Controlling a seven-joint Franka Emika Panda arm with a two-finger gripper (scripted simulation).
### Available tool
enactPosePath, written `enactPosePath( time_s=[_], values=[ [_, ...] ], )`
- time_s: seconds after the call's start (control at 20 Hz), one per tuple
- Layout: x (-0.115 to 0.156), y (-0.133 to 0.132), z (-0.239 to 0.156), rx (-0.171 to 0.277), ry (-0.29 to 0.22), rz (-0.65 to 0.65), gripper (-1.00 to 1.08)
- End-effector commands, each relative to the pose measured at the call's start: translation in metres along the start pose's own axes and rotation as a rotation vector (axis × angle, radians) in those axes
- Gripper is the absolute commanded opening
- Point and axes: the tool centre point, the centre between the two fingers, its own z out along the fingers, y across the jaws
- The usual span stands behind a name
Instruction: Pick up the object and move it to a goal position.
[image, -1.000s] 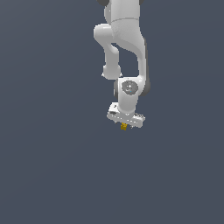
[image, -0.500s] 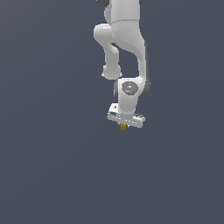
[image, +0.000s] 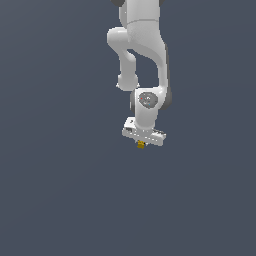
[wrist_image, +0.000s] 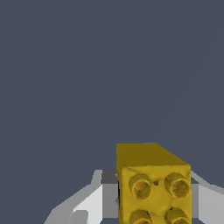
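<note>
The object (image: 141, 144) is a tiny yellow-gold block poking out just below the white hand of the arm in the exterior view. My gripper (image: 141, 145) is shut on it, holding it at or barely above the dark ground. In the wrist view the object (wrist_image: 153, 183) fills the lower part of the picture as a yellow cube with round studs on its near face. Grey-white fingers (wrist_image: 89, 203) sit against both of its sides. No goal marker shows in either view.
The white arm (image: 145, 55) hangs down from the top of the exterior view. Around it is only a plain dark grey-blue surface (image: 60, 190).
The arm and the held block have drifted very slightly; otherwise the pose looks the same and the grip is unchanged.
</note>
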Motion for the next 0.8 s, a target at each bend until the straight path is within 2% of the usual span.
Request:
enactPosePath(
  time_s=[0.0, 0.35, 0.75],
  values=[
    [0.004, 0.000, -0.009, 0.001, 0.001, 0.000, -1.00],
    [0.022, -0.002, -0.049, 0.001, 0.001, 0.000, -1.00],
    [0.055, -0.004, -0.120, 0.001, 0.001, 0.000, -1.00]
  ],
)
